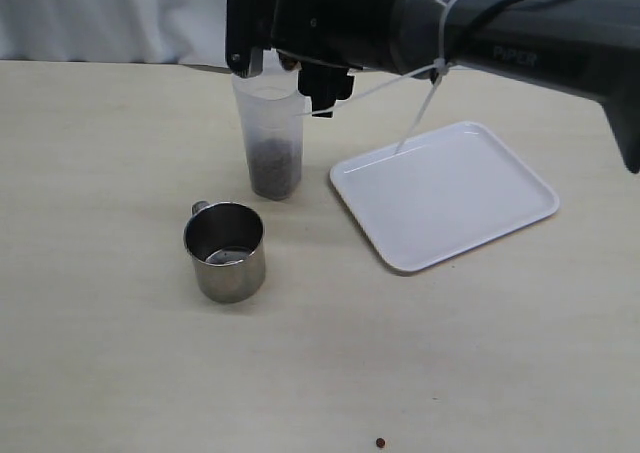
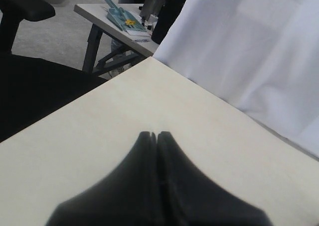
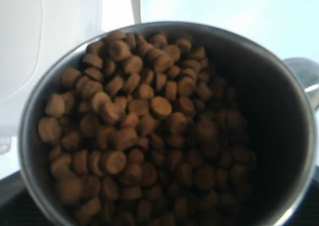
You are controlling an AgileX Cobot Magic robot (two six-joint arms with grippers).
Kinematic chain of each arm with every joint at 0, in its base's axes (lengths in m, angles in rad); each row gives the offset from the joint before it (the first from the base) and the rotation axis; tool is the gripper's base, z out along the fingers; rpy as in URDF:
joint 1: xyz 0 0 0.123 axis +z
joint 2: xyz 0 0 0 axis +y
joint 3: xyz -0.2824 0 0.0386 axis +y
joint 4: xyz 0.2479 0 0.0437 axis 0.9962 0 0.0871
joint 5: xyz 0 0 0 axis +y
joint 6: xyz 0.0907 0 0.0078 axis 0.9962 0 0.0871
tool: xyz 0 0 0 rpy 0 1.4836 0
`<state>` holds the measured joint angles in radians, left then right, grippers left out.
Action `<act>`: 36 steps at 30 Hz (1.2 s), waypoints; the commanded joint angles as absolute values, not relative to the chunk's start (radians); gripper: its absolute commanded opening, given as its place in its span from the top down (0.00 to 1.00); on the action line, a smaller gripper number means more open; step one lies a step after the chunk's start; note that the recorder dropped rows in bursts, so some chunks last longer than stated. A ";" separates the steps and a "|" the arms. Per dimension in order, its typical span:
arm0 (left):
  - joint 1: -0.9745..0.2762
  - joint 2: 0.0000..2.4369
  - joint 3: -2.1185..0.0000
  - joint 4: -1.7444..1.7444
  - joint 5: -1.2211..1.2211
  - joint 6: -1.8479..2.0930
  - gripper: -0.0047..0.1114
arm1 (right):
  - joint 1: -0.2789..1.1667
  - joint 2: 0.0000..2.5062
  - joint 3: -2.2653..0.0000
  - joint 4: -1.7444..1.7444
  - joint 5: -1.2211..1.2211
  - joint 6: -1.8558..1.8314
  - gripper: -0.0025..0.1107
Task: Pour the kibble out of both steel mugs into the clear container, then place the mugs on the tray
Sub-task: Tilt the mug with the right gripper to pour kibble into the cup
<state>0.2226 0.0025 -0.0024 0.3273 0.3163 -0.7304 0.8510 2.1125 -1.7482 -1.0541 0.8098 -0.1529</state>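
Right gripper [image 1: 278, 55]: clamps shiny steel mug [image 3: 286, 116], full of round dark-brown kibble [image 3: 134, 126], above tall translucent part-filled container [image 1: 272, 133]. Second steel mug [image 1: 225, 253]: seemingly emptied, clear of fingers [image 1: 238, 28]. Flat white tray [image 1: 445, 193]: bare. Left gripper [image 2: 157, 136]: closed, empty-handed.

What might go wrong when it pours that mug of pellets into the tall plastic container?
The container is narrow and the mug full, so kibble may spill past its rim; one pellet already lies on the table. The arm hangs right over the tall container and could knock it over.
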 commanded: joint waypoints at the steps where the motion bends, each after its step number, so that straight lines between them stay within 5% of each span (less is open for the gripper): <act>1: 0.220 0.000 0.000 0.332 0.309 -0.734 0.96 | 0.852 2.102 -1.756 -1.093 0.816 -0.151 0.93; 36: 0.220 0.000 0.000 0.332 0.309 -0.734 0.96 | 0.886 2.102 -1.756 -1.193 0.861 -0.203 0.93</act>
